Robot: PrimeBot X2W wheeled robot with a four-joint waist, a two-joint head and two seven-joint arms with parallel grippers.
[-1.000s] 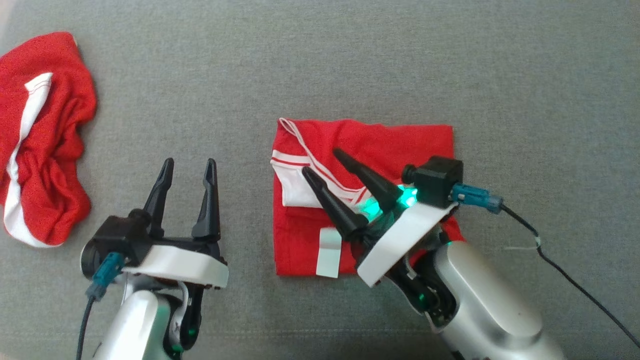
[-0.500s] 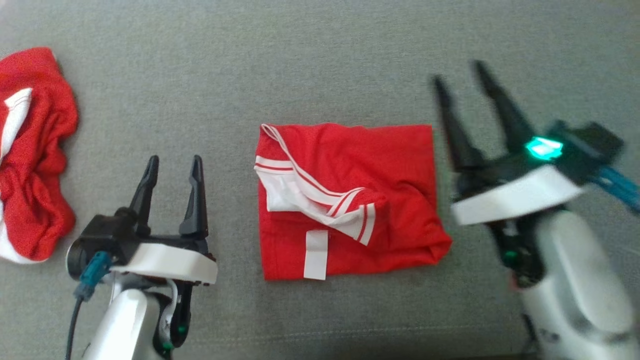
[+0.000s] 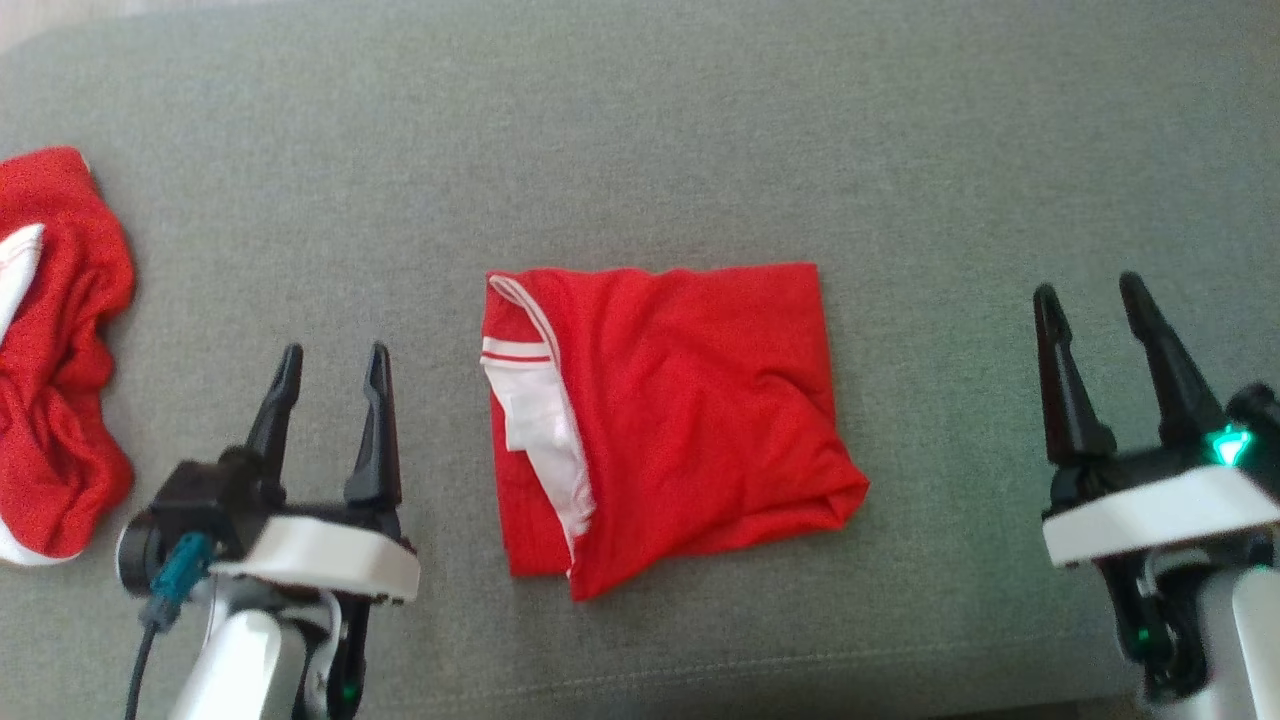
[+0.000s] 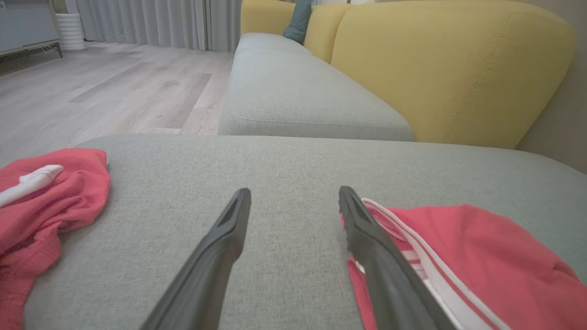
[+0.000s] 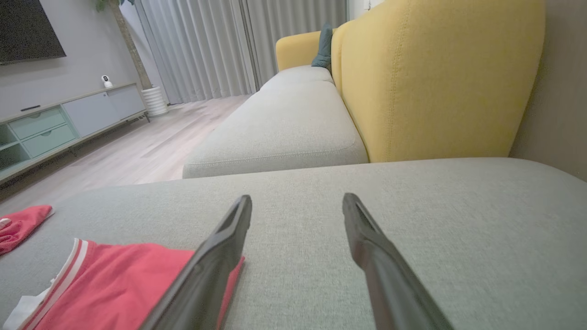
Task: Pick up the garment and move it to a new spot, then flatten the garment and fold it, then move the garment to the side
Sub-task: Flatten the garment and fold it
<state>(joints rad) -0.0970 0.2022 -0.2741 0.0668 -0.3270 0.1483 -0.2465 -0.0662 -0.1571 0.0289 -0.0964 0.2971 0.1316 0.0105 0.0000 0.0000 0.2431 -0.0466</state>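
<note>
Left gripper (image 3: 335,350): fingers spread wide, nothing between them, hovering over bare grey cushion (image 3: 640,130) just left of the garment. Right gripper (image 3: 1088,288): also wide and empty, well off to the garment's right.

Garment (image 3: 690,420): red, lying as a folded rectangle on the cushion between my two grippers, touched by neither. White striped trim shows along its left edge, where an inner layer peeks out. The lower right corner bulges and juts past the rest, so the fold is not quite square. My left wrist view has the trimmed edge right beside my right-hand finger.

A second red piece (image 3: 60,350) lies crumpled at the far left of the cushion, well apart.

Step, as I judge it: flattening and folding look finished. Only the move to the side is left, and it is not begun.

Next move calls for:
- a grip that takes every layer at once, else the top flap peels open;
- one gripper at each side edge, coming in low along the cushion;
- a level lift or a slide, both arms together;
- a landing spot clear of the crumpled piece.

Risk: the loose lower right corner may unfold in transit.
</note>
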